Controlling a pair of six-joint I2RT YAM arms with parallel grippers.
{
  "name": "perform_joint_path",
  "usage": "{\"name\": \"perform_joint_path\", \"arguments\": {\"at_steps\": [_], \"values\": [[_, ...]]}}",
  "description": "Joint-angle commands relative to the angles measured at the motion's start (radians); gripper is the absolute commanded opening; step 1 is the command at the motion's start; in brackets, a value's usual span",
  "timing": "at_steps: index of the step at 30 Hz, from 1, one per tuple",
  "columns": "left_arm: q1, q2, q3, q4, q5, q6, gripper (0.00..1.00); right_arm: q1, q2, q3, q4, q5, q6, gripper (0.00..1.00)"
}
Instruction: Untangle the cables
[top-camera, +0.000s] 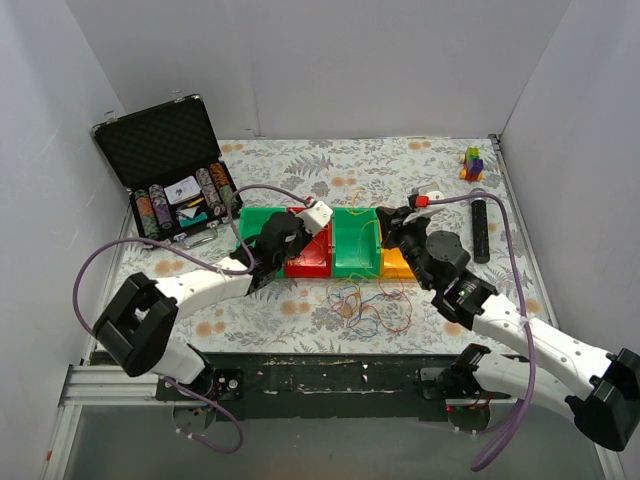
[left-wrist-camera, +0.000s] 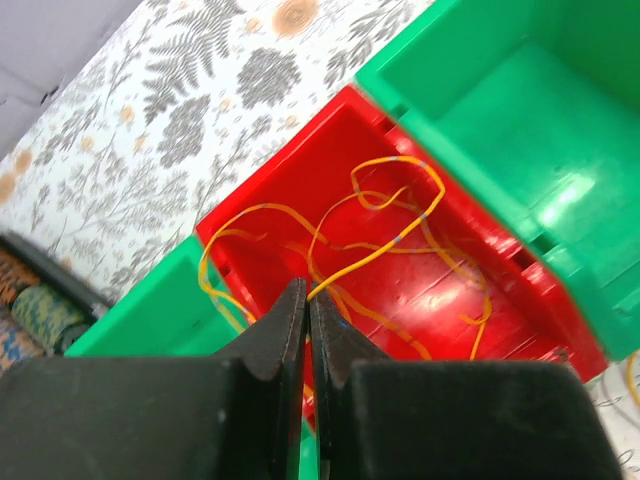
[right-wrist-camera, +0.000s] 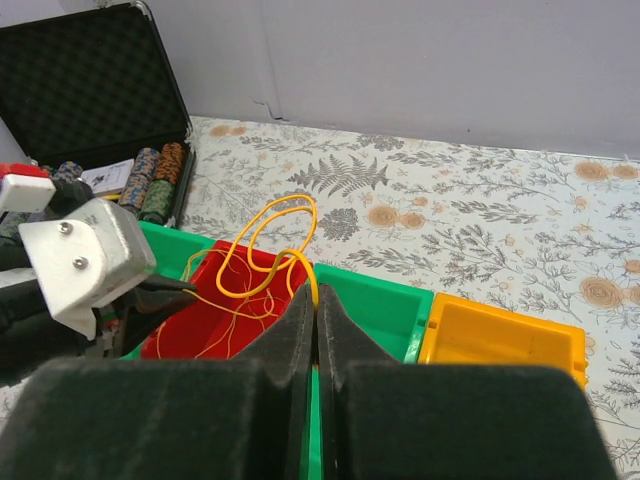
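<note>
A clump of thin orange, yellow, red and blue cables (top-camera: 368, 306) lies on the table in front of the bins. My left gripper (left-wrist-camera: 308, 296) is shut on a yellow cable (left-wrist-camera: 385, 245) over the red bin (left-wrist-camera: 500, 290), which holds several yellow loops. My right gripper (right-wrist-camera: 316, 297) is shut on a yellow cable (right-wrist-camera: 268, 238) whose loops hang above the red bin (right-wrist-camera: 215, 325). These loops do not reach the left gripper's fingers (right-wrist-camera: 160, 298). In the top view the left gripper (top-camera: 303, 238) and the right gripper (top-camera: 385, 224) face each other across the bins.
A row of bins stands mid-table: green (top-camera: 262, 222), red (top-camera: 312, 255), green (top-camera: 355, 245), yellow (top-camera: 396, 265). An open black case of poker chips (top-camera: 170, 170) is at the back left. A black cylinder (top-camera: 479, 230) and small coloured blocks (top-camera: 472, 162) are at the right.
</note>
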Motion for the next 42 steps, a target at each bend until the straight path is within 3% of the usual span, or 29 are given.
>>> {"name": "perform_joint_path", "arguments": {"at_steps": [1,12,18,19,20,23,24,27,35,42], "values": [[-0.039,0.074,0.083,0.009,0.014,0.037,0.0,-0.006,-0.046,-0.015,0.022,0.042,0.007,0.01],[-0.039,0.295,0.126,-0.058,0.015,-0.085,0.0,-0.012,-0.123,0.024,-0.035,0.084,-0.036,0.01],[-0.027,0.264,0.152,-0.078,0.005,-0.144,0.02,-0.015,-0.144,0.056,-0.05,0.077,-0.045,0.01],[-0.025,0.246,0.149,-0.083,0.002,-0.154,0.09,-0.015,-0.144,0.057,-0.052,0.076,-0.043,0.01],[-0.027,0.228,0.142,-0.097,0.009,-0.167,0.31,-0.015,-0.146,0.057,-0.052,0.074,-0.043,0.01],[-0.022,0.165,0.135,-0.141,0.038,-0.191,0.69,-0.015,-0.141,0.059,-0.053,0.074,-0.043,0.01],[-0.018,0.139,0.137,-0.149,0.052,-0.197,0.76,-0.015,-0.136,0.059,-0.053,0.071,-0.042,0.01],[-0.004,0.1,0.187,-0.196,0.087,-0.223,0.83,-0.017,-0.14,0.057,-0.052,0.07,-0.039,0.01],[0.028,0.034,0.347,-0.322,0.17,-0.251,0.77,-0.017,-0.129,0.067,-0.062,0.068,-0.031,0.01],[0.076,-0.127,0.306,-0.437,0.224,-0.262,0.53,-0.015,-0.129,0.065,-0.073,0.064,-0.028,0.01]]}}
